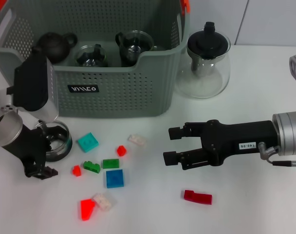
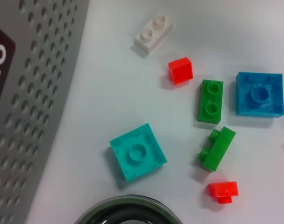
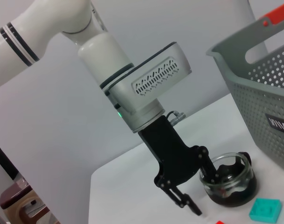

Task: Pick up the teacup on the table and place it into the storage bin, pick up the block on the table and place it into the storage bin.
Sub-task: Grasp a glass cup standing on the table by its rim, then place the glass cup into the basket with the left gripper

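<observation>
Storage bin [image 1: 114,92]: grey-green, perforated, upper part cut off; black label, white lettering not legible.
Right gripper [image 1: 171,144]: right of bin front, fingers apart, nothing held.
Left gripper [image 3: 208,186]: at bin's front-left corner, fingers astride teacup rim, grip not confirmable.
Teacup [image 1: 59,141]: glass, on table before bin, partly hidden.
Teal block [image 1: 88,142]: just beside teacup.

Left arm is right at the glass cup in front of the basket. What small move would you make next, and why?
Probably shut the left gripper on the small glass teacup. In the right wrist view one finger reaches inside the rim and the other hangs outside it, and the cup sits on the white table, not yet in the grey-green perforated storage bin. The right gripper hovers open, clear of it.
</observation>
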`<state>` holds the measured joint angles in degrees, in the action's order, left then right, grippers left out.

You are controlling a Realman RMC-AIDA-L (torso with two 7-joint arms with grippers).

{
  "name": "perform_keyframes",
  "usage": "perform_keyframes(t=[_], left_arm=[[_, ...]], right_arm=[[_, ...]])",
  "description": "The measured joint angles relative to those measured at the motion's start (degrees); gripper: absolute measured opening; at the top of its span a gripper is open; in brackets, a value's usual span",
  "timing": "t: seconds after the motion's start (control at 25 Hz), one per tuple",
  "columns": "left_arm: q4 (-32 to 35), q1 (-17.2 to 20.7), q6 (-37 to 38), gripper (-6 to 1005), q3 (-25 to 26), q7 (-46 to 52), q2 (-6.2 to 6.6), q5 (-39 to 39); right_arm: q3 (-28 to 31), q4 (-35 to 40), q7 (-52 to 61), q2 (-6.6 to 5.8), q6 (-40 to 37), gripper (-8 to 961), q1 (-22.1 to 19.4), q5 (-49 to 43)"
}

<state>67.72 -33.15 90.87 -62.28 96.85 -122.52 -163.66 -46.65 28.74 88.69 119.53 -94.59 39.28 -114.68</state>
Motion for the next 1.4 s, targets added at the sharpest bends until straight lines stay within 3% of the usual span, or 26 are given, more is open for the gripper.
perform_keyframes(t=[0.2, 0.56, 0.8, 1.0, 1.12, 1.28, 1.4], left_arm=[[-0.26, -0.14, -1.14, 367, -0.46, 2.40, 0.38, 0.00], [-0.54, -0.24, -0.72, 106, -0.33, 3.42, 0.53, 0.00], [2.10, 0.15, 2.16, 48, 0.66, 5.27, 0.21, 0.40], [10.15, 0.62, 10.05, 48, 10.14, 6.23, -1.54, 4.07], [13.42, 0.31, 17.05, 48, 16.93, 9.16, -1.61, 11.53], [12.56, -0.72, 24.66, 48, 24.74, 13.71, -0.23, 23.99], [10.49, -1.62, 26.27, 48, 26.65, 17.57, 1.40, 32.37]], right_arm=[[0.14, 0.00, -0.13, 0.00, -0.18, 928, 0.00, 0.04], [0.43, 0.00, -0.30, 0.00, -0.37, 929, -0.08, 0.08], [0.43, 0.00, -0.66, -0.13, -0.42, 929, -0.25, 0.08], [0.54, 0.00, -0.69, -0.61, -1.15, 929, -0.68, 0.08], [0.63, 0.00, -0.67, -1.02, -1.87, 929, -1.01, 0.07], [0.69, 0.00, -0.55, -1.54, -2.03, 929, -1.49, 0.07], [0.69, 0.00, -0.37, -1.90, -2.58, 929, -1.62, 0.07]])
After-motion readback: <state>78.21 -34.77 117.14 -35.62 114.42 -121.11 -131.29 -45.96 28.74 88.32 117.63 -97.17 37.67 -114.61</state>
